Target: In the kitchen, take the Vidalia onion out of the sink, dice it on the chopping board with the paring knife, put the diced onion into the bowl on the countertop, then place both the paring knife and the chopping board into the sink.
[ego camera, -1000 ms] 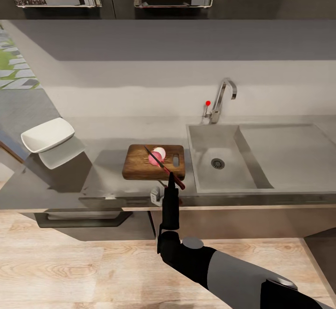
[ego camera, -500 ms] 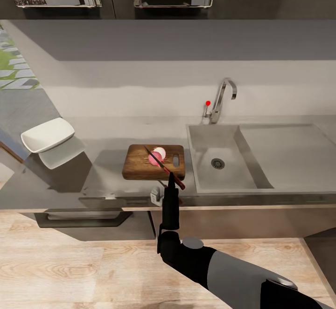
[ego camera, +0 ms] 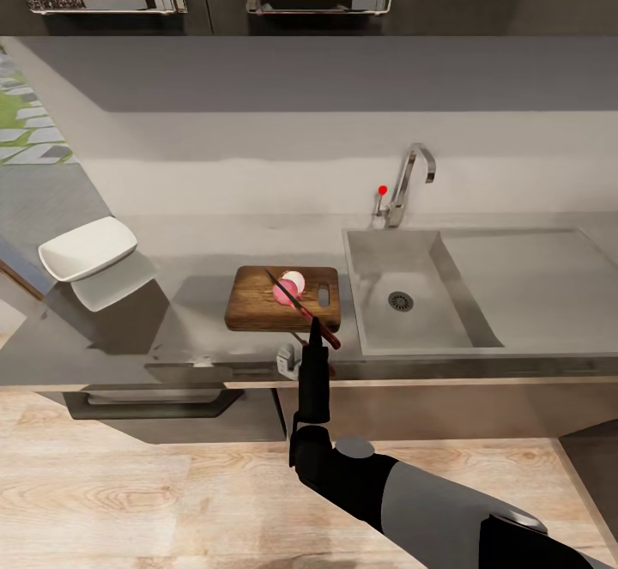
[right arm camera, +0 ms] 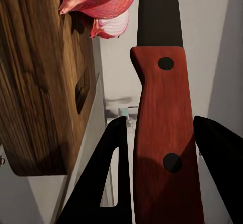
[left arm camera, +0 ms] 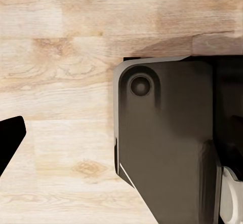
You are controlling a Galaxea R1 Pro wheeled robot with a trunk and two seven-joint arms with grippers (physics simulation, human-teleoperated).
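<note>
Gripping the paring knife [right arm camera: 163, 148] by its red handle, my right hand [ego camera: 314, 329] sits low centre in the head view, fingers [right arm camera: 104, 178] clamped either side. Blade crosses the onion [ego camera: 288, 288], cut into pink and pale pieces, on the chopping board [ego camera: 257, 299] mid-frame on the grey surface [ego camera: 189, 251]. Sink [ego camera: 412, 329] just right of the board, tap [ego camera: 410, 176] behind it. White bowl [ego camera: 87, 248] far left. My left hand [left arm camera: 9, 138]: dark fingertip over wood floor [left arm camera: 61, 57], state cannot tell.
</note>
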